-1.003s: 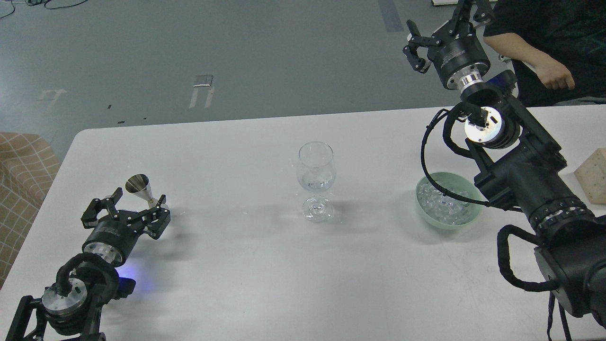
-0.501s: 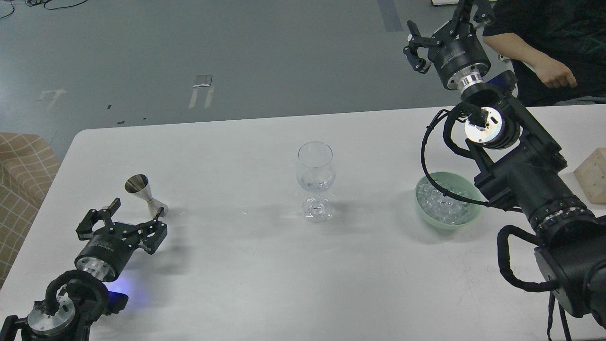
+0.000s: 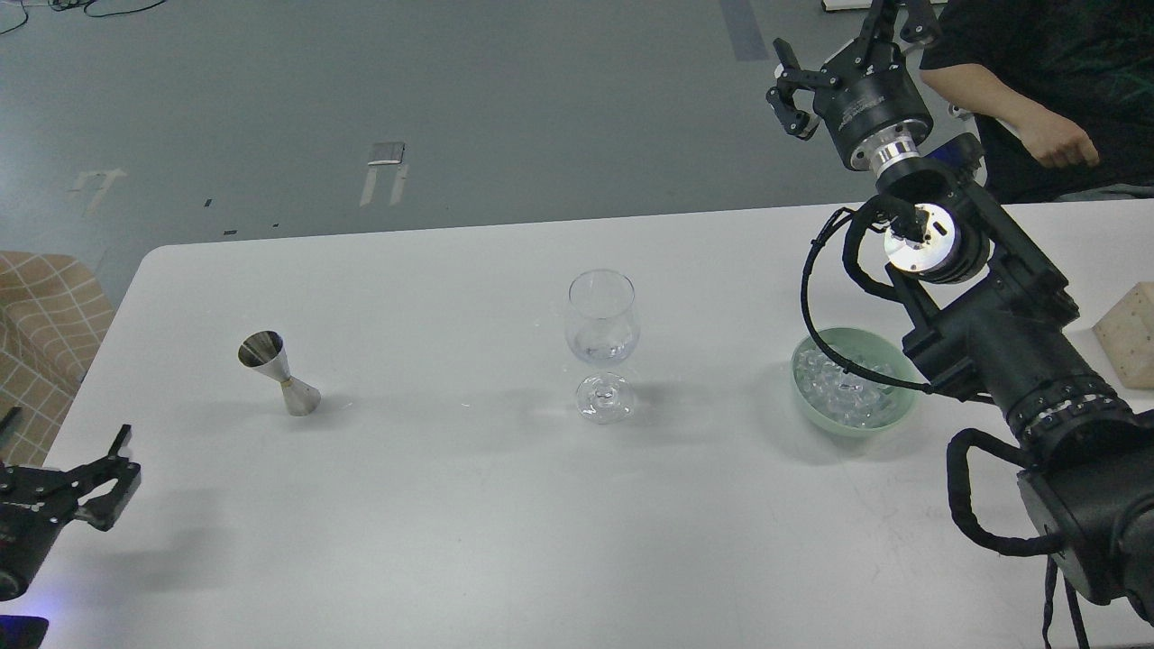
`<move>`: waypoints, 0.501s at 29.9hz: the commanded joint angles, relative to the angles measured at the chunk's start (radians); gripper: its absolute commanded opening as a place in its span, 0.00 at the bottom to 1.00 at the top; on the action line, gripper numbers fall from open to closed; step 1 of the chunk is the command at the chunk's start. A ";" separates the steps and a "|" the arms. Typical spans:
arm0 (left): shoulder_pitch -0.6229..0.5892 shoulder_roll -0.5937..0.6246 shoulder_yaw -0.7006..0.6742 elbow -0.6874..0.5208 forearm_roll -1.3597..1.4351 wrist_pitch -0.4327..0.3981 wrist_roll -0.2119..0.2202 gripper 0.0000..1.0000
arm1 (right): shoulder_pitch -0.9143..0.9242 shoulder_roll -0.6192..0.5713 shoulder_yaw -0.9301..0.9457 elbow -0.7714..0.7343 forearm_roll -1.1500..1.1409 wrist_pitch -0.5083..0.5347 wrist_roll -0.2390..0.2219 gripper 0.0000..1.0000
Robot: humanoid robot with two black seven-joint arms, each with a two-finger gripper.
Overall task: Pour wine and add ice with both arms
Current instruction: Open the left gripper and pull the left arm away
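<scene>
A clear stemmed glass stands upright at the table's middle, with a little clear wine at the bottom of its bowl. A steel jigger stands alone to the left. The ice, many small clear cubes, lies in a pale green bowl to the right, partly hidden behind my right arm's cable. My left gripper is open and empty at the front left edge, well clear of the jigger. My right gripper is open and empty, raised high beyond the table's far edge, above and behind the bowl.
A person in a black shirt sits at the far right, a hand near my right gripper. A wooden block lies at the right edge. A plaid seat stands left of the white table.
My left gripper has drawn back from the jigger, up and to the left toward the view's edge, leaving the jigger standing alone. The right arm has barely moved.
</scene>
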 commanded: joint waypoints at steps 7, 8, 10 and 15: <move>-0.339 0.219 0.112 0.065 0.112 0.002 0.000 0.98 | -0.034 -0.254 -0.372 0.194 -0.020 -0.038 -0.004 1.00; -0.340 0.219 0.112 0.066 0.112 0.002 0.000 0.98 | -0.034 -0.255 -0.372 0.195 -0.020 -0.038 -0.004 1.00; -0.453 0.214 0.211 0.104 0.202 0.005 0.000 0.98 | -0.054 -0.371 -0.464 0.285 -0.044 -0.053 -0.002 1.00; -0.610 0.208 0.402 0.164 0.313 0.011 -0.084 0.98 | -0.094 -0.578 -0.547 0.440 -0.193 -0.058 -0.002 1.00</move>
